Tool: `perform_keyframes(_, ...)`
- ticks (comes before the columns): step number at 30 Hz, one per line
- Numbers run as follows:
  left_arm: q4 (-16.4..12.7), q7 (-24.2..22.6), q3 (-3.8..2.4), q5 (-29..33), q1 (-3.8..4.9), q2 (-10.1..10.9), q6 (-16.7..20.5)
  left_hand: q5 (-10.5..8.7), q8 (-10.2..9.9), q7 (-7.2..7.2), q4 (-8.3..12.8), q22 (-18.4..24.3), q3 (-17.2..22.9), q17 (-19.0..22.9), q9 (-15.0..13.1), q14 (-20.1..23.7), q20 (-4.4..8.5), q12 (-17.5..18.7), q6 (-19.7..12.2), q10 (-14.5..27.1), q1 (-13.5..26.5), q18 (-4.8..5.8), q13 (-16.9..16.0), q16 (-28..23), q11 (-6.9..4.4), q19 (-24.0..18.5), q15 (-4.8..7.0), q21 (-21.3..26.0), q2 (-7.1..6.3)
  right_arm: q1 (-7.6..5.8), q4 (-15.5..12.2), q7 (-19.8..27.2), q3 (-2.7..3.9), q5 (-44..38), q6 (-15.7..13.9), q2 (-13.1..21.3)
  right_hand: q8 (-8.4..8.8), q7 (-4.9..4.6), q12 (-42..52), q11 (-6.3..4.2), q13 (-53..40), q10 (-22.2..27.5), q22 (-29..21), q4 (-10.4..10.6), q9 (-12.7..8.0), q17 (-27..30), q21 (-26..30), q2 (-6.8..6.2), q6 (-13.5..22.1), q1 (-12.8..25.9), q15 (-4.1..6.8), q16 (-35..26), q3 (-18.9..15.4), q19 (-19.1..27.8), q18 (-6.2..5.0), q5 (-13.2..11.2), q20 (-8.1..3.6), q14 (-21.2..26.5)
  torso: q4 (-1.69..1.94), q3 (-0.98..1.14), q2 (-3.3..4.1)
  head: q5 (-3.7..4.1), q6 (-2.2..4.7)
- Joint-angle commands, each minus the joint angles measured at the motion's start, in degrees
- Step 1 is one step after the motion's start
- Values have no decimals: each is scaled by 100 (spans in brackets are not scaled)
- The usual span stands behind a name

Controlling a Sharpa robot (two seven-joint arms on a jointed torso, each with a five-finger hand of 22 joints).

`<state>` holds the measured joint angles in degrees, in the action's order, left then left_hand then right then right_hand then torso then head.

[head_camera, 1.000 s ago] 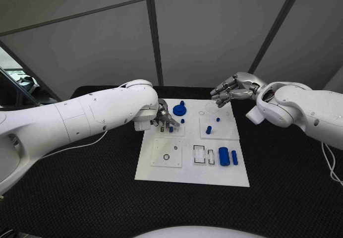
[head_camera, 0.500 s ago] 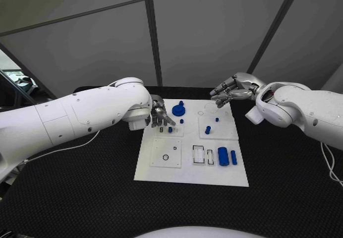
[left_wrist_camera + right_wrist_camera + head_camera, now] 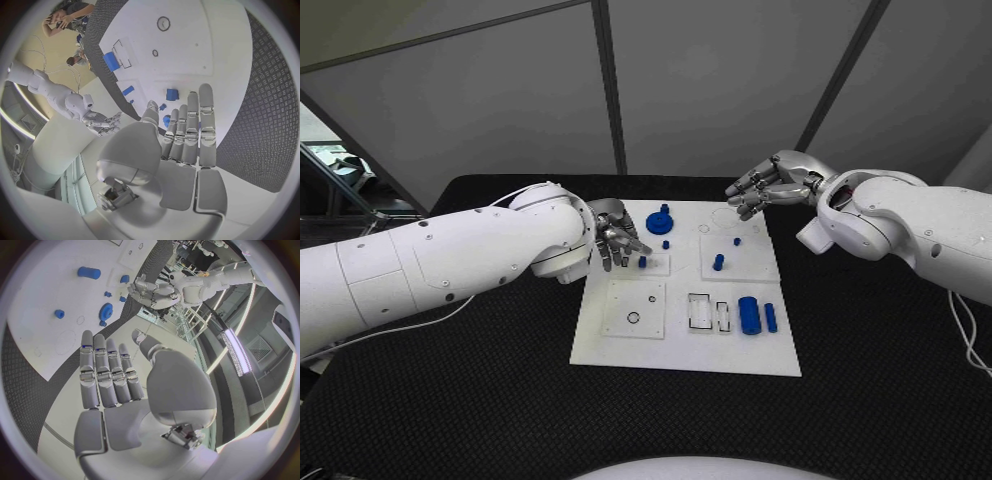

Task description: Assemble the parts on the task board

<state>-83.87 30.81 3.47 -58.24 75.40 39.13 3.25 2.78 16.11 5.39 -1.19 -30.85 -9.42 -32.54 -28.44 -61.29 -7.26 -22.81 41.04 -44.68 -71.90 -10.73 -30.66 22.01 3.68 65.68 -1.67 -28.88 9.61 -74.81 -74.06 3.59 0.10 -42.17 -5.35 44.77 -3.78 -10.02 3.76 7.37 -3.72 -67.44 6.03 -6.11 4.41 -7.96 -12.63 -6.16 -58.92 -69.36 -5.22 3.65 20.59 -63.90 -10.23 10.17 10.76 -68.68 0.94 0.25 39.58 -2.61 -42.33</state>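
The white task board [image 3: 682,345] lies mid-table. On it are a blue gear-like part [image 3: 661,222], small blue pegs [image 3: 720,262], a blue cylinder [image 3: 750,315] and a slim blue bar [image 3: 772,317]. My left hand [image 3: 617,240] hovers over the board's far left corner with its fingers apart, holding nothing. In the left wrist view the left hand [image 3: 187,135] stretches its straight fingers towards a blue part [image 3: 172,94]. My right hand [image 3: 764,188] hangs above the board's far right edge, empty. In the right wrist view the right hand [image 3: 112,375] is flat, beyond it the gear-like part [image 3: 105,311] and the cylinder [image 3: 89,273].
The black table [image 3: 473,380] surrounds the board on all sides. Empty holes [image 3: 635,317] mark the board's near left plate. A white cable [image 3: 444,300] trails under my left arm.
My left arm has swung lower and back towards the left; its hand has turned slightly over the board's far corner. The right hand has barely moved.
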Motion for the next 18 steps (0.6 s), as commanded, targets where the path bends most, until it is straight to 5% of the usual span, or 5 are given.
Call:
perform_keyframes(1,-68,-338,8,-234,-13,35,431,3,5,45,-31,123,1,53,128,-249,53,92,111,-150,-71,3,232,-104,-20,271,53,84,55,-4,0,73,-10,1,-22,4,-23,-5,-11,1,-3,40,-10,-11,8,7,37,61,-47,-14,2,-7,-29,-43,-20,27,16,47,-11,1,1,-12,2)
perform_keyframes(5,-69,-240,30,-253,-31,39,315,6,177,236,-4,-70,8,-299,190,-901,128,-64,416,-690,-161,50,379,425,102,920,127,-318,110,2,7,65,-22,1,-7,2,-22,-6,-11,1,-3,39,-11,-11,9,8,38,59,-48,-12,2,-7,-31,-44,-20,26,16,46,-19,-1,2,-30,7)
perform_keyframes(8,-51,-148,53,-258,-35,31,203,84,405,299,57,-388,21,-1144,79,-165,55,-133,426,-707,-256,122,414,1342,111,889,70,-671,193,5,11,59,-26,1,4,1,-20,-7,-11,1,-3,38,-12,-11,8,9,40,57,-47,-9,2,-7,-34,-46,-20,26,17,45,-19,0,2,-30,7)
perform_keyframes(11,-36,-89,64,-261,-37,14,138,9,674,275,94,-1450,3,-1833,-126,175,81,-380,469,-908,-268,231,277,2330,115,1075,37,-1749,232,7,15,55,-28,1,17,0,-20,-7,-11,1,-3,38,-12,-11,8,9,40,57,-47,-9,2,-7,-34,-46,-20,26,17,45,-16,-1,4,-34,6)
perform_keyframes(18,60,69,72,-261,-35,-99,2,-24,1909,150,-60,-4482,-66,-3183,-1431,-1098,204,-2145,132,-910,-66,734,-1147,4417,-88,1911,196,-4777,272,14,31,46,-30,1,39,-15,-16,-9,-10,2,-3,37,-16,-9,8,12,43,55,-44,-1,2,-6,-40,-49,-20,26,17,44,-20,-1,9,-36,-11)
